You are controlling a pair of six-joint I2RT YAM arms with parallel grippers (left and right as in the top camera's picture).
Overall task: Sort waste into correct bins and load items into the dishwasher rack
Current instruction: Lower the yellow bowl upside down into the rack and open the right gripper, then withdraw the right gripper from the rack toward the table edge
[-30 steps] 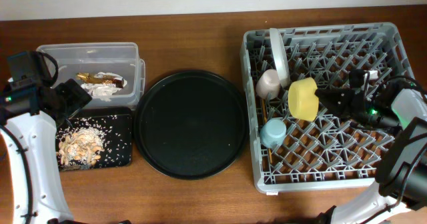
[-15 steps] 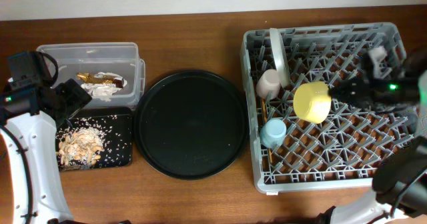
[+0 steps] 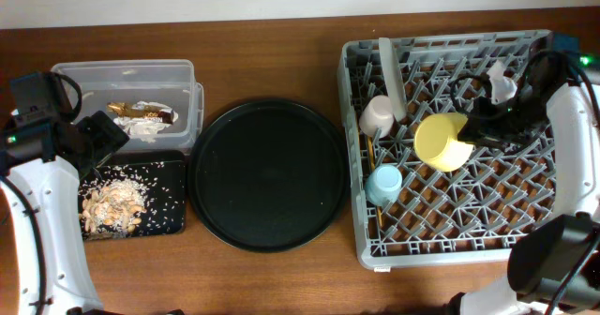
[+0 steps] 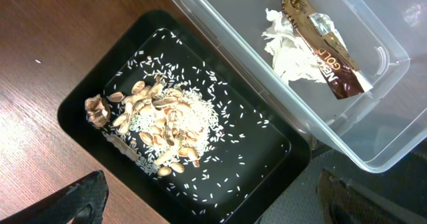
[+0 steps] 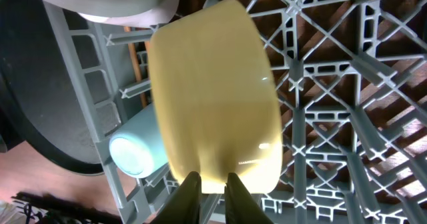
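Note:
The grey dishwasher rack (image 3: 534, 245) stands at the right. In it are the upright grey-blue plate (image 3: 392, 71), the pink cup (image 3: 378, 116), the light-blue cup (image 3: 383, 185) and the wooden chopsticks (image 3: 370, 152). My right gripper (image 3: 476, 133) is slightly open against the yellow bowl (image 3: 441, 141), which is tilted over the rack's pegs; the right wrist view shows the fingers (image 5: 208, 184) in front of the bowl (image 5: 213, 84), with nothing between them. My left gripper (image 4: 213, 211) is open and empty over the black rectangular tray (image 4: 273, 157) holding the food scraps (image 4: 163, 127). The foil wrapper (image 4: 320, 41) lies in the clear tub (image 4: 373, 151).
A large round black tray (image 3: 269, 172) lies between the bins and the rack. The tub (image 3: 127, 76) and the rectangular tray (image 3: 169, 217) sit side by side at the left. In the right wrist view the blue cup (image 5: 137, 151) lies left of the bowl.
My right gripper has turned, its fingers staying close to the bowl. The yellow bowl, not gripped, has shifted slightly right and tilted. The left arm has not moved.

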